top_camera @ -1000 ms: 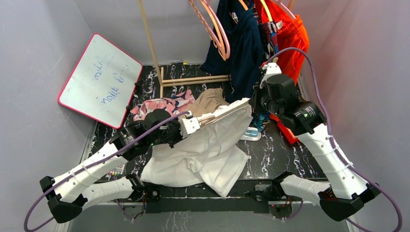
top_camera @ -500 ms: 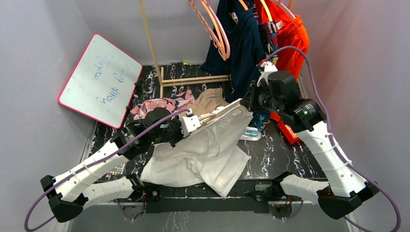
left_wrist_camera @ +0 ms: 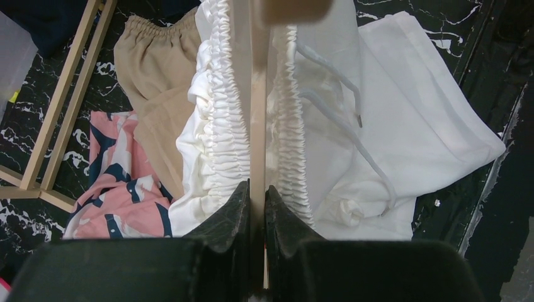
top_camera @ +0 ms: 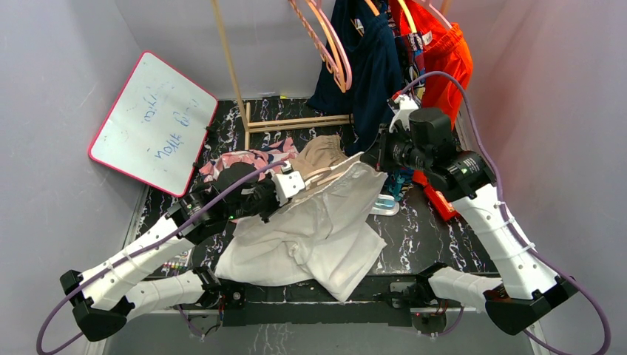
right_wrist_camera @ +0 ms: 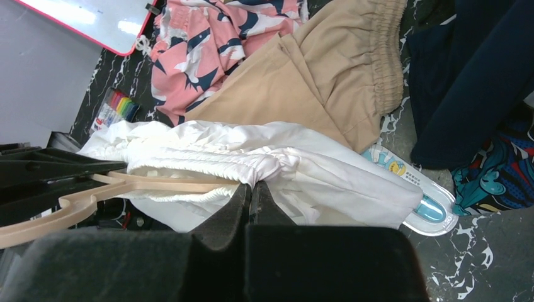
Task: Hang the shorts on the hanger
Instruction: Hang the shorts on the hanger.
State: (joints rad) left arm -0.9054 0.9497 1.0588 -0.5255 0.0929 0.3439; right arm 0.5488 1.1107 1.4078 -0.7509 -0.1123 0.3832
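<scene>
Starting at the left, your left gripper [left_wrist_camera: 257,189] has its dark fingers pinched almost closed on the smooth, pale wood-coloured bar of the hanger [left_wrist_camera: 258,113], with the gathered elastic waistband of the shorts [left_wrist_camera: 428,126] ruched along both sides of it. The soft white fabric spreads in wrinkles over the middle of the black marbled table [top_camera: 421,229]. On the right, your right gripper [right_wrist_camera: 250,189] is fully closed, pinching the waistband's bunched end, just right of the tan shorts [right_wrist_camera: 315,82].
</scene>
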